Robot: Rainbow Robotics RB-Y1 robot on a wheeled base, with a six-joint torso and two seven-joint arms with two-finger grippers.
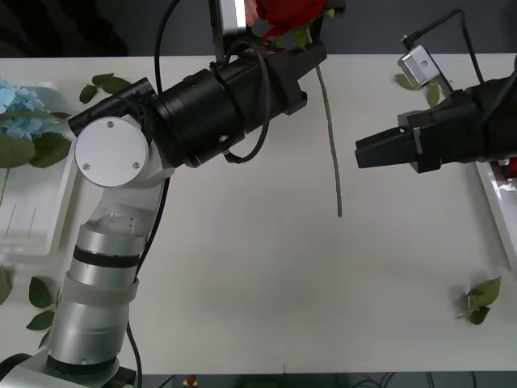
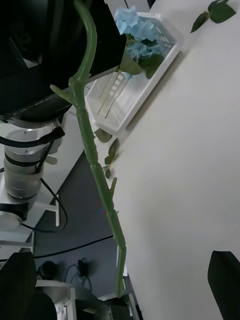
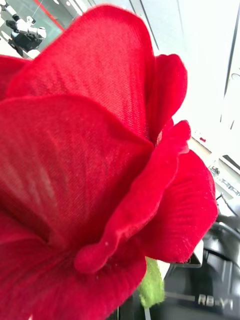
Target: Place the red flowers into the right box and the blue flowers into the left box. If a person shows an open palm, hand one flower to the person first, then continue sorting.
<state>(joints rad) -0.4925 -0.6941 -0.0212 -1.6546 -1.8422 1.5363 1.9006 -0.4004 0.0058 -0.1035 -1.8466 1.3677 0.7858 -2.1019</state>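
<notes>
Left gripper (image 1: 311, 48) sits at the far edge of the white surface (image 1: 258, 275), arm reaching forward and across to mid-surface. It pinches the artificial red rose with fabric petals (image 1: 283, 14) just under the bloom; a green leaf (image 1: 300, 36) pokes out at the gripper. In the left wrist view the rose bloom (image 3: 90, 165) is right against the lens, with a bit of green leaf (image 3: 152, 287) below it.

Rose's thin green plastic stem (image 1: 329, 137) hangs from the gripper, long axis running from the far edge toward the robot, bloom end far, cut end near, tip about mid-surface. Can't tell whether the tip touches the surface.

Right gripper (image 1: 361, 151) is just right of the stem's lower part, pointing left at it, black fingers spread, not touching. Right wrist view has the stem (image 2: 95, 165) passing between its two dark fingers (image 2: 225, 280), knobbly, leaf stubs along it.

Shallow white ribbed plastic tray (image 1: 32, 218) at the left edge holds pale-blue fluffy hydrangea heads (image 1: 20, 101) with big green leaves. Same tray (image 2: 150, 75) shows in the right wrist view, blooms (image 2: 135, 30) at one end, stems lying lengthwise. Second white tray's rim (image 1: 497, 206) is at the right edge, something red inside.

Loose green leaf sprigs on the surface: far left (image 1: 105, 83), near right (image 1: 481, 301), near left (image 1: 39, 295). Room beyond the far edge is dark floor.
</notes>
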